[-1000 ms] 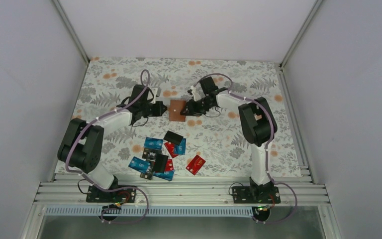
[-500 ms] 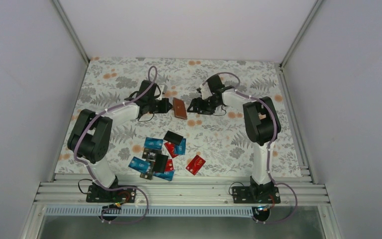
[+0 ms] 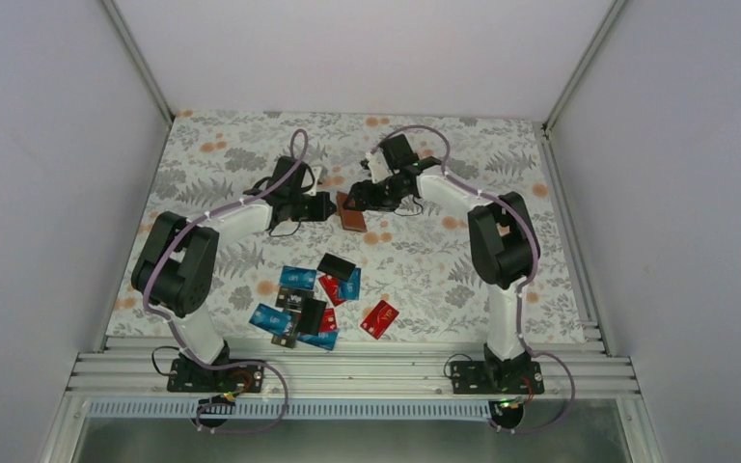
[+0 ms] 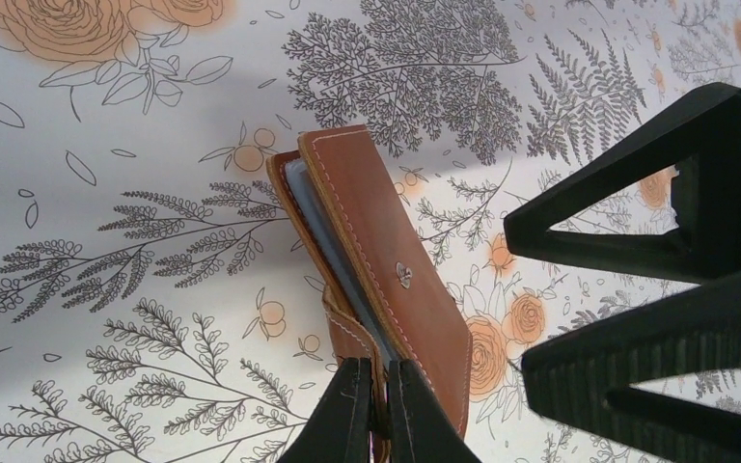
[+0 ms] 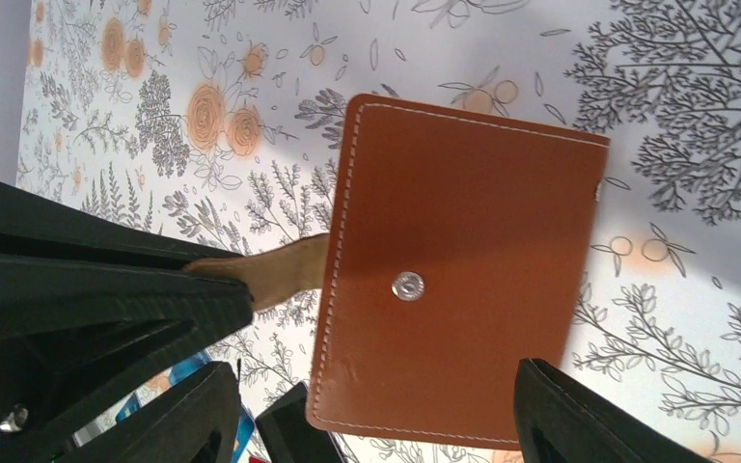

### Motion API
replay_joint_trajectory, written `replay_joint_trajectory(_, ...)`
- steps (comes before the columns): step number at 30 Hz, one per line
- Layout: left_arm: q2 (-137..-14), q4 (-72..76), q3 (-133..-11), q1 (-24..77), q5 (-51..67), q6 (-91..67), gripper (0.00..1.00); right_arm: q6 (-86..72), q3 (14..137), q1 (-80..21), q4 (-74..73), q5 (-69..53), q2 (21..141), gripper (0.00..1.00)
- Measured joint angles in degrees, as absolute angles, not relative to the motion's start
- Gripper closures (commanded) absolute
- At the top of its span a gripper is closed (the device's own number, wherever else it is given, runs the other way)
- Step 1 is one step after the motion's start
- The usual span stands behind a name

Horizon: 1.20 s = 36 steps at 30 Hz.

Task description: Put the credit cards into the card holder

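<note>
Flower-printed table (image 3: 251, 164), boxed in by plain pale walls. Card holder (image 3: 351, 214) at upper middle of the top view, long axis running upper left to lower right. Credit cards (image 3: 314, 294) scattered lower down. Left gripper (image 4: 371, 410) pressed together on the holder's tab. Right gripper (image 5: 378, 371) spread wide, close by the cover. Sleeve edges visible only from left wrist, snap stud (image 5: 407, 285) face-on only from right wrist.

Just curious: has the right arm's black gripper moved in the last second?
Yes. The right gripper shifted left, away from the orange flowers printed below it, to the reddish-brown leather card holder.
</note>
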State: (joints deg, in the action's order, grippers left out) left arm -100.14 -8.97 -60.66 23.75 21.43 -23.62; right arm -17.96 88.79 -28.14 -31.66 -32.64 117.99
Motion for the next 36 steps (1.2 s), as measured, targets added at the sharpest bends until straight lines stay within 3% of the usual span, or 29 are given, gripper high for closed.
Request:
replay_joint_trajectory(12,-99.0,-10.1,-61.6,24.3,21.3,-23.3,0.98,-18.0,94.1,-31.2,-35.4,-27.2,118.1,0.3)
replay_joint_trajectory(27,-98.5,-11.1,-62.0,25.3,20.4,-23.1,0.98,-17.9,94.6,-31.5,-37.3,-23.3,121.2,0.41)
replay_joint_trajectory(36,-98.5,-11.7,-62.5,25.6,19.6,-22.8,0.98,-17.6,94.6,-31.7,-37.6,-19.6,121.2,0.7)
